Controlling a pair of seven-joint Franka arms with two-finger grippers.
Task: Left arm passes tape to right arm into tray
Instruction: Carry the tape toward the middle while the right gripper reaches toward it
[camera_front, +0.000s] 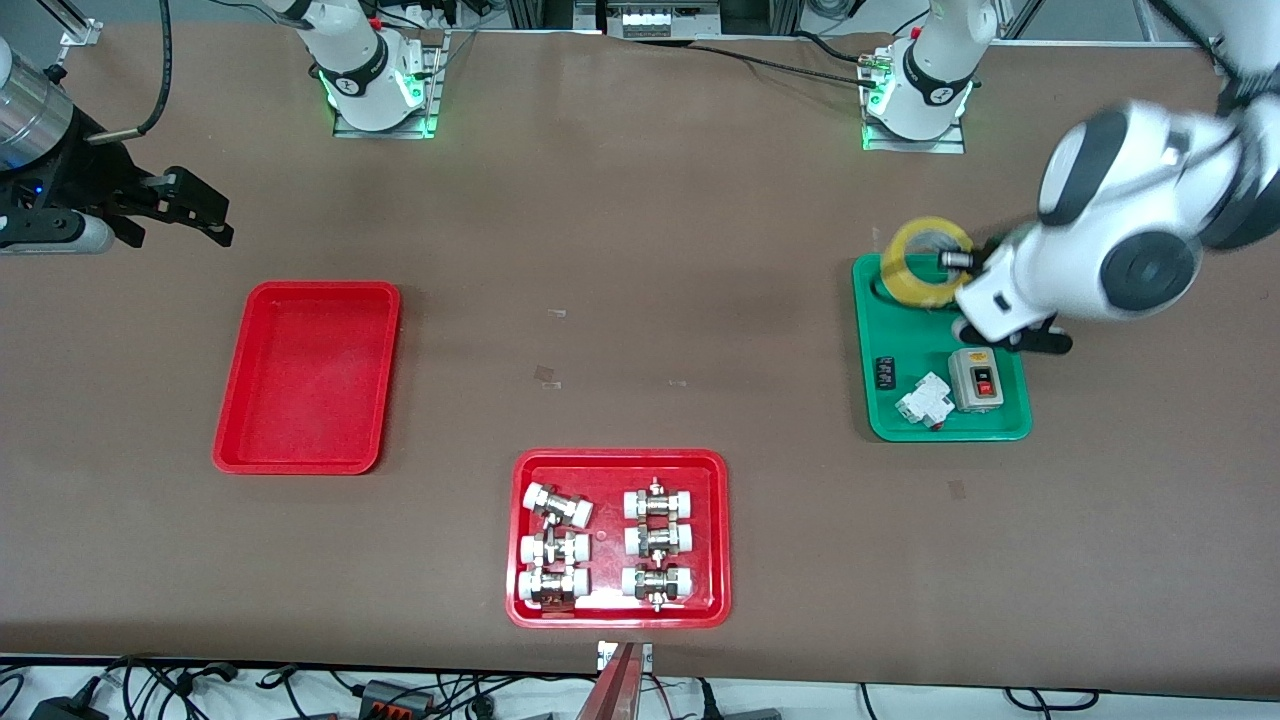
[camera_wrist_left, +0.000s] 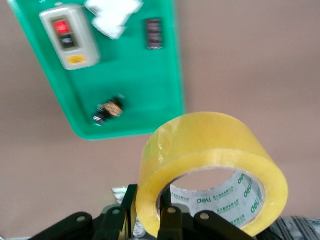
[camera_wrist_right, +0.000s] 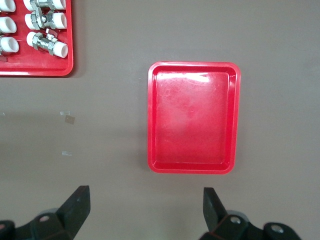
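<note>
From the front, my left gripper (camera_front: 965, 275) pinches the tape (camera_front: 925, 262) and holds it up over the end of the green tray (camera_front: 945, 425) closest to the arm bases. A grey switch box (camera_front: 975, 379) and a small white part (camera_front: 924, 402) lie in that green tray. My right gripper (camera_front: 190, 210) hangs over the table at the right arm's end, its fingers spread wide with nothing in them. The tray (camera_front: 308, 375) sits bare on the table, closer to the camera than that gripper. A second red tray (camera_front: 618, 540) with metal fittings (camera_front: 556, 505) is closest to the camera.

In my left wrist view, my black fingers (camera_wrist_left: 170, 222) grip the tape (camera_wrist_left: 210, 150) by its wall, one inside the ring. The green tray (camera_wrist_left: 127, 75) lies below.

In my right wrist view, my two fingers (camera_wrist_right: 75, 205) stand far apart. The tray (camera_wrist_right: 192, 117) is on the table under them.
</note>
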